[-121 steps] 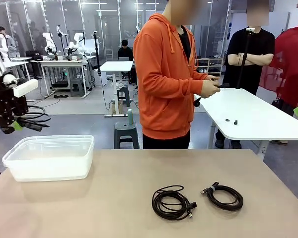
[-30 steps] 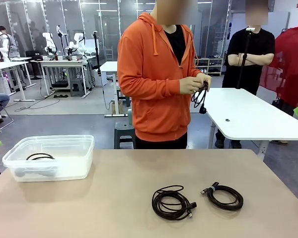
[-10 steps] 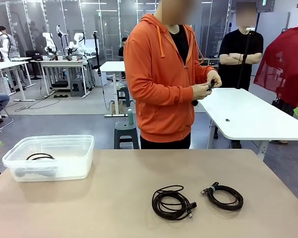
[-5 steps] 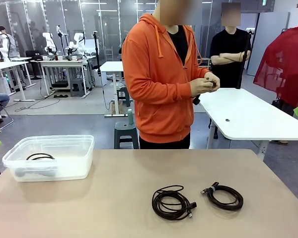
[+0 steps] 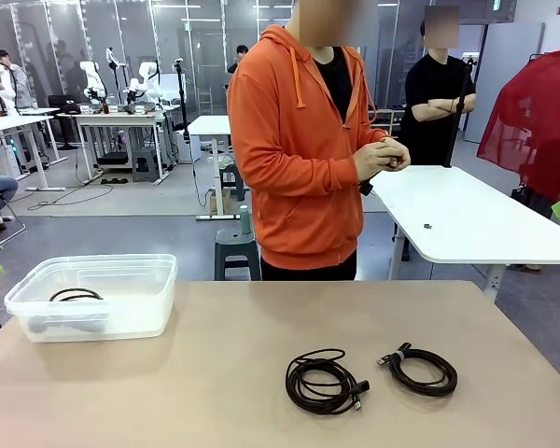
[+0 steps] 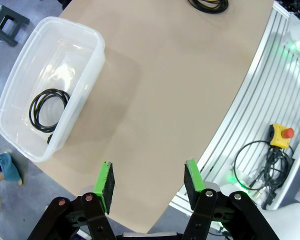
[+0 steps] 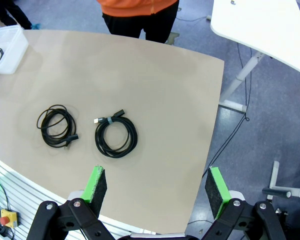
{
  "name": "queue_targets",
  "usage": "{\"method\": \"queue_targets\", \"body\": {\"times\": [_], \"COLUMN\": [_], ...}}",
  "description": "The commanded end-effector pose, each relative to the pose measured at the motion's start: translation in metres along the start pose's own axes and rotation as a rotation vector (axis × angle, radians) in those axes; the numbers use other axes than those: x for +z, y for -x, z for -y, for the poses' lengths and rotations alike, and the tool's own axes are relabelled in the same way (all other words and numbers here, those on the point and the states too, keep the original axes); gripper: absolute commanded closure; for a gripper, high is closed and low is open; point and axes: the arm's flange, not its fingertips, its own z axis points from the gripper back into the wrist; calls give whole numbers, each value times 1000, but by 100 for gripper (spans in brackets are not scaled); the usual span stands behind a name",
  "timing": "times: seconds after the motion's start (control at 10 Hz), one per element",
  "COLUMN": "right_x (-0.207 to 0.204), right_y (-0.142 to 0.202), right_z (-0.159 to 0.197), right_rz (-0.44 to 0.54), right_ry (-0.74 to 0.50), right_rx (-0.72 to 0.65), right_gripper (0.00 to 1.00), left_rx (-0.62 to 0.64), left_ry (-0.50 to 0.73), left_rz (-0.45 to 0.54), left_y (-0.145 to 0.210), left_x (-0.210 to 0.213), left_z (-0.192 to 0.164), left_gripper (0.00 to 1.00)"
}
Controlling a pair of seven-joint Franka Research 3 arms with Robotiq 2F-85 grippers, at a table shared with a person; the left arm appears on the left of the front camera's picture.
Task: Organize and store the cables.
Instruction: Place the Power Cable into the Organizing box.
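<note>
Two cables are left out on the table — one more is in the tub.

One black coil is seen near the table's middle, and a second coil lies just beside it on the right, not touching. A third coil is laid flat inside the clear tub at the table's left end. The left gripper is held high over the table, fingers apart, nothing between them — the right gripper is spread wide and empty too. A black cord is held in the person's hands.
</note>
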Motion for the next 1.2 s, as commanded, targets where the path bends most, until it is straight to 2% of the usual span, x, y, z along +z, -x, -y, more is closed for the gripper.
{"method": "queue_targets", "body": {"times": [0.0,1.1], "right_x": [0,0], "right_y": [0,0], "right_z": [0,0], "right_rz": [5,5], "right_ry": [-2,-2], "right_rx": [2,2], "right_gripper": [0,0], "left_rx": [11,11], "left_ry": [-13,-13], "left_rz": [-6,-6], "left_y": [0,0], "left_x": [2,2], "left_z": [0,0], "left_gripper": [29,29]}}
